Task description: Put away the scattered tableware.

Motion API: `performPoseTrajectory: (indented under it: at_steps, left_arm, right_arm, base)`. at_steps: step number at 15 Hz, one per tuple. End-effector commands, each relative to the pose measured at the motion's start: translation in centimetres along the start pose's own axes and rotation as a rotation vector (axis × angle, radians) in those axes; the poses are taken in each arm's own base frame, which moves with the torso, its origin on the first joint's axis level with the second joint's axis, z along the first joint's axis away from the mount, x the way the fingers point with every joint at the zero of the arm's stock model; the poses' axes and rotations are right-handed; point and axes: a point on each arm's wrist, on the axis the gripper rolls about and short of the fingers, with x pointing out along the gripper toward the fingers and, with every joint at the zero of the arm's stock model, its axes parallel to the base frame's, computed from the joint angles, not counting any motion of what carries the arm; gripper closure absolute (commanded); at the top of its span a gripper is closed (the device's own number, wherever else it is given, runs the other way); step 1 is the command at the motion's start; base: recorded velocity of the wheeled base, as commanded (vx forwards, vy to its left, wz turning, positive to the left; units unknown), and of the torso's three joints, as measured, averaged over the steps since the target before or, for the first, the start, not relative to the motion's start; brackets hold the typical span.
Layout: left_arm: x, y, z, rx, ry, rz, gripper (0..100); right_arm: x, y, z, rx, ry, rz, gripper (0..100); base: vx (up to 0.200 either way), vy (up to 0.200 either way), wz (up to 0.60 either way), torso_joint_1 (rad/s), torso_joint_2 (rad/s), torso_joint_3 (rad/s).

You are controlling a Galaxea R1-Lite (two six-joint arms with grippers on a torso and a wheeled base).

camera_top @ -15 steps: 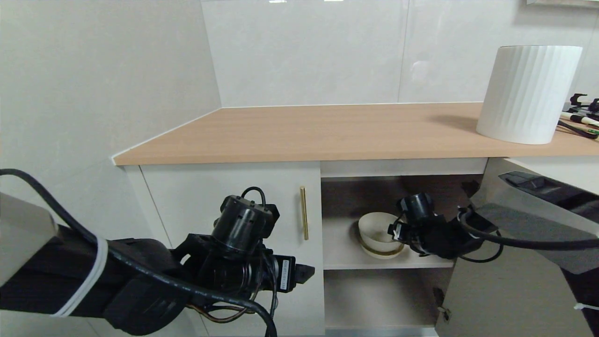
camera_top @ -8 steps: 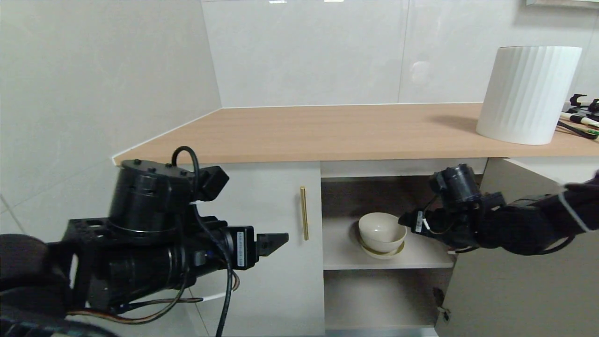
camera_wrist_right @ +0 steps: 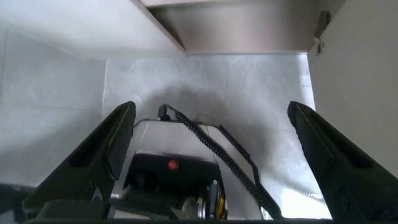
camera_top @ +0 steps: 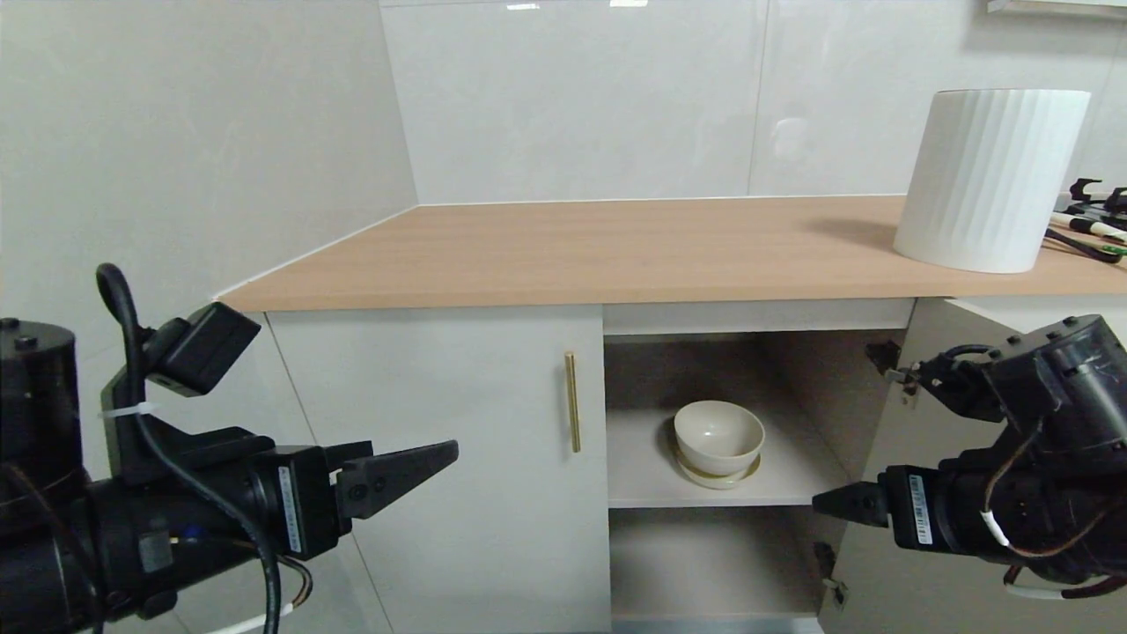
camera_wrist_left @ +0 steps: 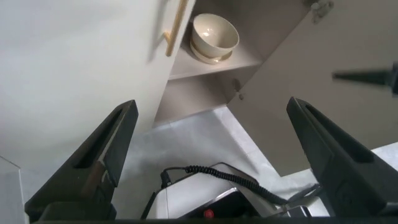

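A cream bowl (camera_top: 718,433) sits upright on a small saucer (camera_top: 715,476) on the upper shelf of the open cabinet (camera_top: 651,480); the left wrist view shows the bowl (camera_wrist_left: 215,33) too. My right gripper (camera_top: 828,503) hangs open outside the cabinet, below and right of the bowl, holding nothing. In its own wrist view the right gripper (camera_wrist_right: 211,111) faces the floor. My left gripper (camera_top: 427,462) is open and empty in front of the closed left door, well left of the bowl. The left gripper (camera_wrist_left: 211,109) has its fingers spread wide.
The right cabinet door (camera_top: 951,546) stands swung open beside my right arm. The closed left door carries a gold handle (camera_top: 570,401). A white ribbed cylinder (camera_top: 995,176) and some utensils (camera_top: 1092,224) sit on the wooden counter (camera_top: 572,251). The lower shelf (camera_top: 704,563) is bare.
My right gripper has drawn back out of the cabinet, away from the bowl, and risen to the right. The left arm has pulled back to the left. The bowl stays on the shelf.
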Motion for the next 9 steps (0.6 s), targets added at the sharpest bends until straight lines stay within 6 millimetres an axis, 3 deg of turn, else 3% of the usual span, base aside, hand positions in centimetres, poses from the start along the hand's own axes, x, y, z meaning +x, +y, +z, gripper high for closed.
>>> performPoseTrajectory:
  at_steps: [1,6,9]
  left_arm:
    - [-0.39,0.22,-0.42,-0.002,0.001,0.004,0]
    - [0.04,0.34,-0.62,-0.005,0.021,0.009,0]
    - [0.04,0.35,-0.62,-0.005,0.02,0.01,0]
  right_arm:
    - [-1.06,-0.34,-0.52,-0.002,-0.019,0.015,0]
    - [-1.05,-0.02,-0.96,-0.023,-0.016,0.008,0]
    - [-0.97,0.08,-1.1,-0.03,-0.018,-0.002,0]
  base:
    - [0.0,0.0,0.0,0.0,0.0,0.0]
    - [0.0,0.0,0.0,0.0,0.0,0.0]
    - [-0.2,0.0,0.0,0.004,0.0,-0.001]
